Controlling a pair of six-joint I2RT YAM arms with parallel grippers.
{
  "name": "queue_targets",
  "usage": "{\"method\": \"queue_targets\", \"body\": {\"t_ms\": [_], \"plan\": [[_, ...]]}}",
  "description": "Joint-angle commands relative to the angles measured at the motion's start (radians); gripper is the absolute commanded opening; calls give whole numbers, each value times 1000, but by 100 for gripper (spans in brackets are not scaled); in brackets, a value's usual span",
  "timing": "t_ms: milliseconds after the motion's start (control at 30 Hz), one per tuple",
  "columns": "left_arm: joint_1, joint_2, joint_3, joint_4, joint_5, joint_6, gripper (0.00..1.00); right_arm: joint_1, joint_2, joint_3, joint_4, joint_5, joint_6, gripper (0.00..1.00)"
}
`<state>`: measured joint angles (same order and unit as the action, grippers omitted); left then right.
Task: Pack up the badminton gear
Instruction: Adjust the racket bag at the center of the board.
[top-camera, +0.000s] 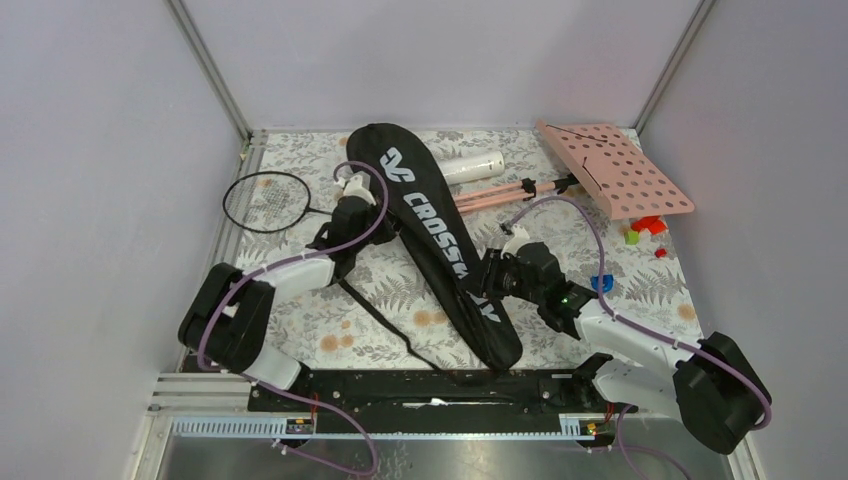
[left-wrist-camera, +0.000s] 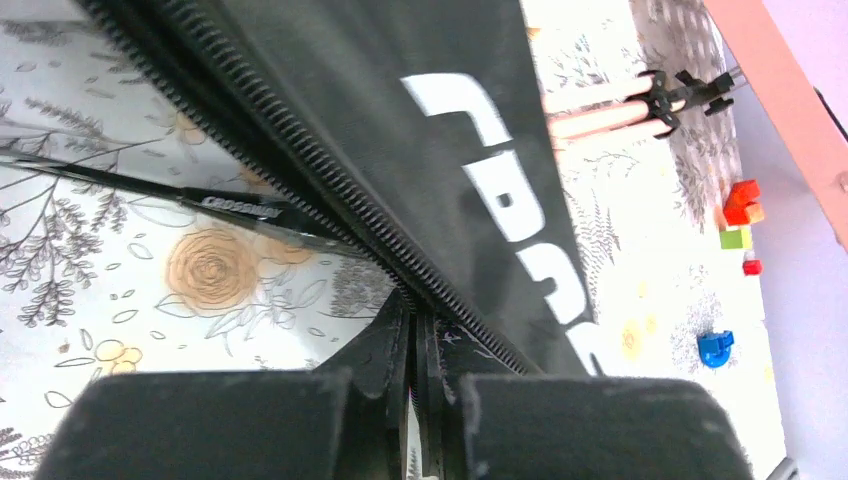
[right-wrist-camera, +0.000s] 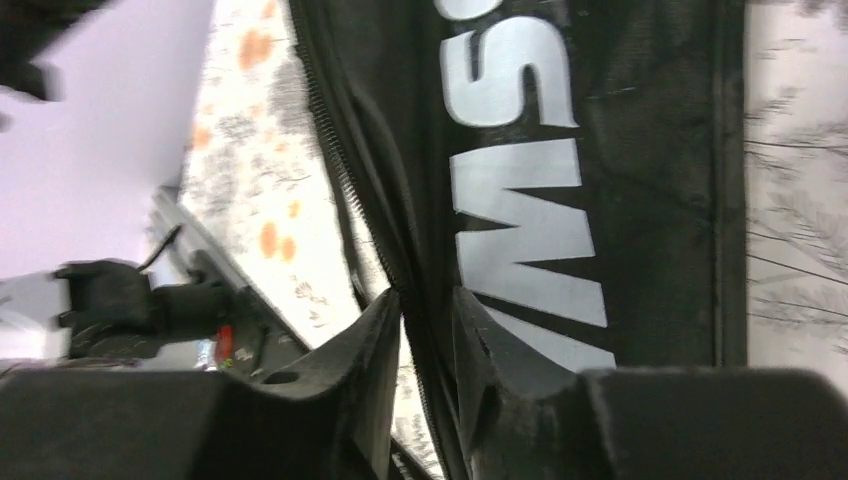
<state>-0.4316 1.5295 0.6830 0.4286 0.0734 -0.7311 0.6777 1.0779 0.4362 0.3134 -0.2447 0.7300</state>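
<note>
– Fingers (left-wrist-camera: 385, 350) of the left gripper (left-wrist-camera: 412, 322): how do they stand?
– Pressed together, with the zip edge of the bag (top-camera: 440, 240) pinched between the tips, on its left side just below the wide end.
– And the right gripper (right-wrist-camera: 425, 310)?
– Parted a little. The bag's zip edge runs through the gap, but I cannot tell whether either finger presses on it. It sits at the bag's right side, further toward the narrow end.
– Which way does the bag lie?
– Its zip edge is held up off the flowered table (top-camera: 330, 330), with its long axis diagonal. The rounded wide end is far and central, and the narrow end is near and to the right. The white lettering follows that line, and the strap (top-camera: 385, 320) trails off to the left.
– What's the count?
– One bag, one racket (top-camera: 265, 200) and one white tube (top-camera: 475, 165).
– What's inside anything?
– The racket's head lies left of the bag, with the shaft pointing right toward it. In the left wrist view the shaft passes under the open zip edge, and I cannot tell whether the handle is inside. The tube lies on its side just right of the wide end, one end hidden by the bag. Its contents don't show.
– Anything else?
– One pink music stand (top-camera: 620, 170) lying at far right. There are also coloured blocks (top-camera: 650, 225): a red-orange one, a green, a small red, and a blue one nearer.
</note>
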Motion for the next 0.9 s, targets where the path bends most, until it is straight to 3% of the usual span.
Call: {"method": "queue_targets", "body": {"t_ms": [0, 200, 300, 467, 700, 867], "plan": [[-112, -93, 145, -239, -175, 150, 0, -9, 25, 65, -147, 192, -205, 39], [-174, -65, 323, -455, -244, 207, 0, -1, 132, 187, -150, 217, -376, 59], [-190, -55, 367, -506, -276, 230, 0, 22, 164, 253, -155, 299, -526, 70], [-201, -51, 419, -562, -292, 261, 0, 45, 207, 285, -92, 467, -770, 75], [-210, -9, 496, -617, -296, 288, 0, 46, 314, 368, -125, 382, -760, 58], [-219, 51, 584, -673, -317, 317, 0, 46, 293, 371, -91, 412, -689, 4]]}}
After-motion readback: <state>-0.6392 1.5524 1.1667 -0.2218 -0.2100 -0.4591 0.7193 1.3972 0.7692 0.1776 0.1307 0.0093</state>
